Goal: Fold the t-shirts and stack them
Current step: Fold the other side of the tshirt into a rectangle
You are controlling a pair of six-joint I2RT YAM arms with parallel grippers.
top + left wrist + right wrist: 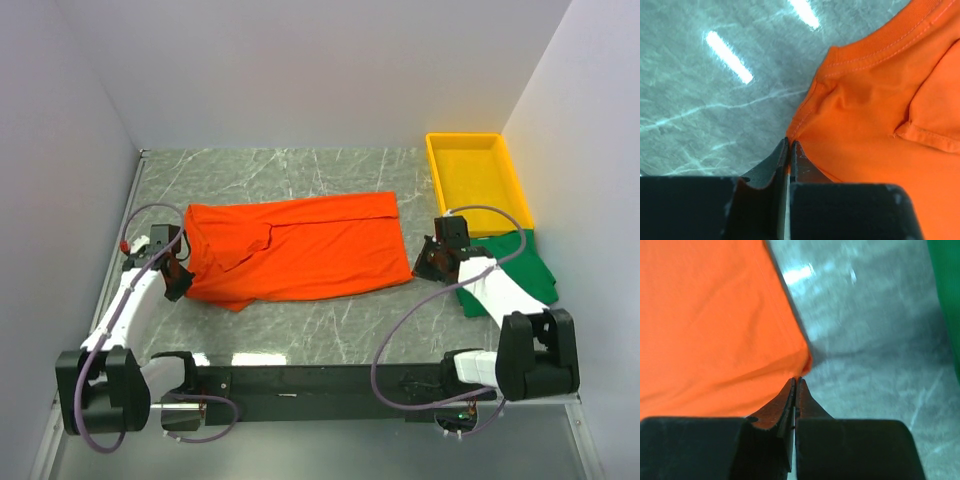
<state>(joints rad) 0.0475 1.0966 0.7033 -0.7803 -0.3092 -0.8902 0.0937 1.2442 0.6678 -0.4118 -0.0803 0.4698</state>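
The orange-red t-shirt (300,245) lies spread across the middle of the table, part folded, with its collar to the left. My left gripper (177,277) is at the shirt's near-left edge. In the left wrist view its jaws (789,142) are shut on the edge of the shirt (880,115), and a sliver of orange shows between them. My right gripper (425,263) is at the shirt's near-right corner. Its jaws (797,380) are shut, tips touching the corner of the orange cloth (715,325); no cloth shows between them. The dark green t-shirt (525,275) lies crumpled at the right, partly under the right arm.
A yellow tray (437,175) stands at the back right, just beyond the green shirt (945,290). White walls close in the table on the left, back and right. Bare marbled tabletop (330,335) runs between the shirt and the arm bases.
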